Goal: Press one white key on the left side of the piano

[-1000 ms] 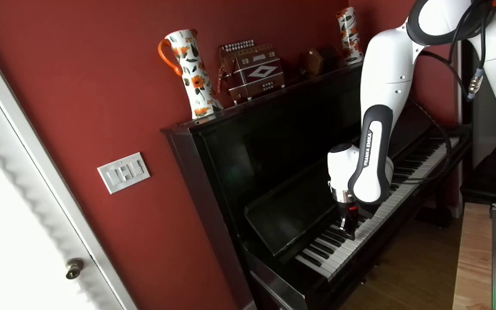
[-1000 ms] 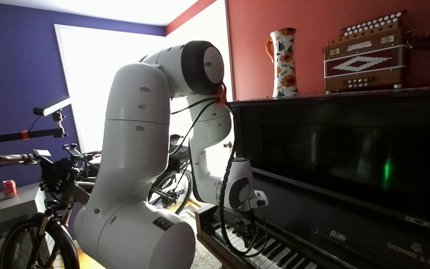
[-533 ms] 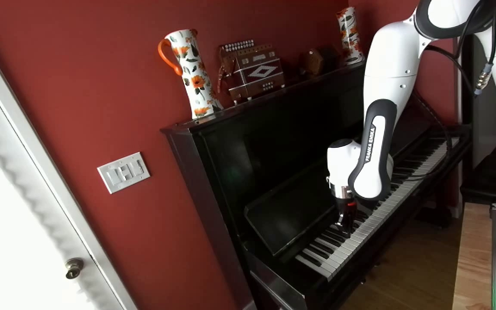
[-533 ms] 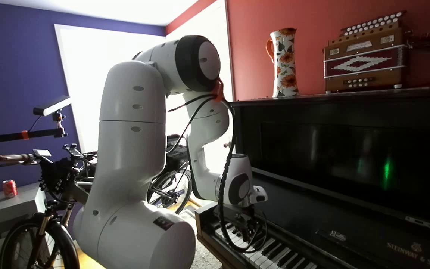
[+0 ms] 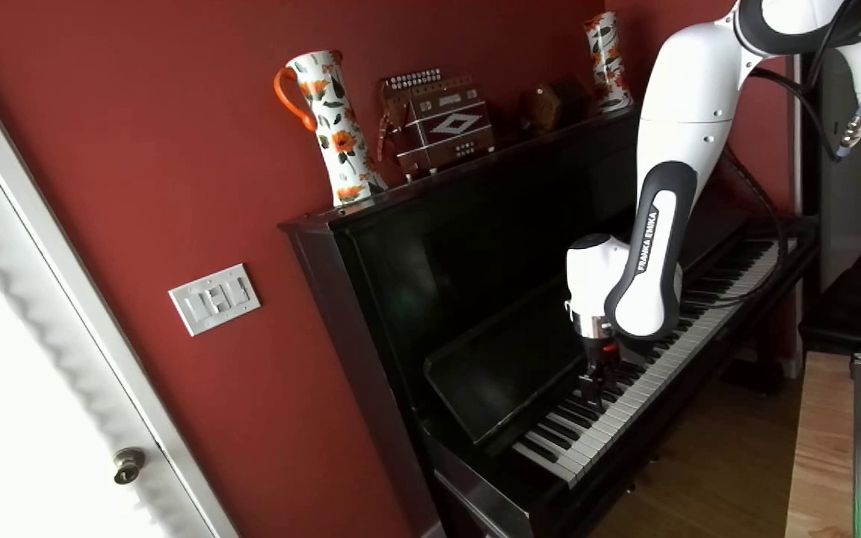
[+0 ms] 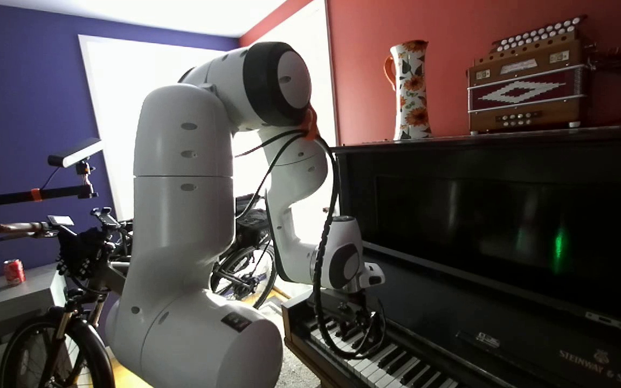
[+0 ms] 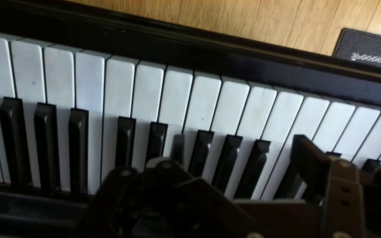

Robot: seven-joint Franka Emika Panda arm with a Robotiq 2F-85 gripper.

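Observation:
The black upright piano (image 5: 490, 261) stands against a red wall, its long row of white keys (image 5: 584, 448) and black keys showing in both exterior views. My gripper (image 5: 596, 403) points down over the keys toward the piano's left part. In the wrist view the gripper (image 7: 238, 140) is open, its dark fingers (image 7: 304, 148) spread wide over several keys with nothing between them. White keys (image 7: 232, 105) lie beneath and beyond the fingertips, all looking level. Whether a fingertip touches a key cannot be told. Cable and arm partly cover the gripper (image 6: 351, 328) in an exterior view.
On the piano top stand a flowered pitcher (image 5: 337, 131), an accordion (image 5: 442, 123) and a flowered vase (image 5: 606, 63). A black cable (image 6: 318, 269) loops from the arm near the keys. Behind the arm is a bicycle (image 6: 246, 275). A wooden surface (image 5: 823, 441) lies near the base.
My arm has risen a little, lifting the gripper slightly. The jaws have gone from shut to open.

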